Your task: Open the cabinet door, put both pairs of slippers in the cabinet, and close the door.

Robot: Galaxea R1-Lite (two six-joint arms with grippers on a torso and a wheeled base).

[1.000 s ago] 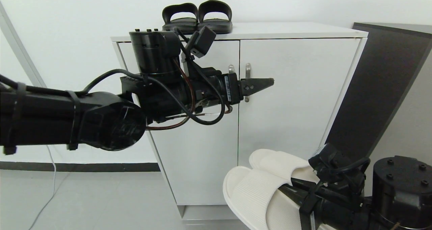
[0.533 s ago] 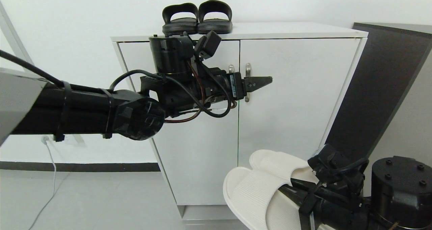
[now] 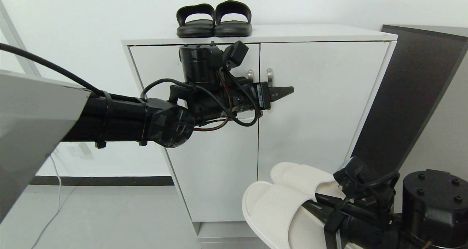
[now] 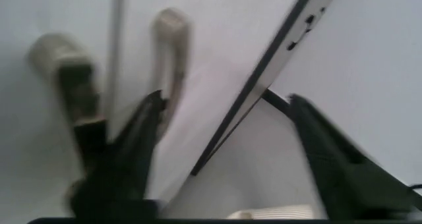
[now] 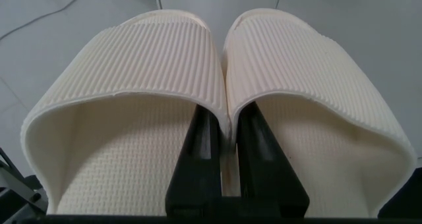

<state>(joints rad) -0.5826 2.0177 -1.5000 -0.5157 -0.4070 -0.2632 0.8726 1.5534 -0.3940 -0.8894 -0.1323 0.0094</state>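
The white cabinet (image 3: 321, 95) has both doors shut, and two metal handles (image 3: 269, 74) flank the middle seam. My left gripper (image 3: 284, 91) hovers in front of the handles. In the left wrist view it (image 4: 227, 97) is open, with one finger (image 4: 135, 141) close beside a handle (image 4: 171, 43) and nothing gripped. A black pair of slippers (image 3: 214, 20) rests on the cabinet top. My right gripper (image 5: 227, 145) is low at the front right. It is shut on the inner sides of the white pair of slippers (image 3: 285, 201), which it holds side by side (image 5: 158, 72).
A dark panel (image 3: 413, 95) leans beside the cabinet's right side. A thin cable (image 3: 55, 205) trails over the grey floor at the left. White wall runs behind the cabinet, and there is open floor to its left.
My left arm has stretched farther toward the cabinet, bringing its gripper closer to the handles and slightly lower. The right arm and the white slippers have kept still.
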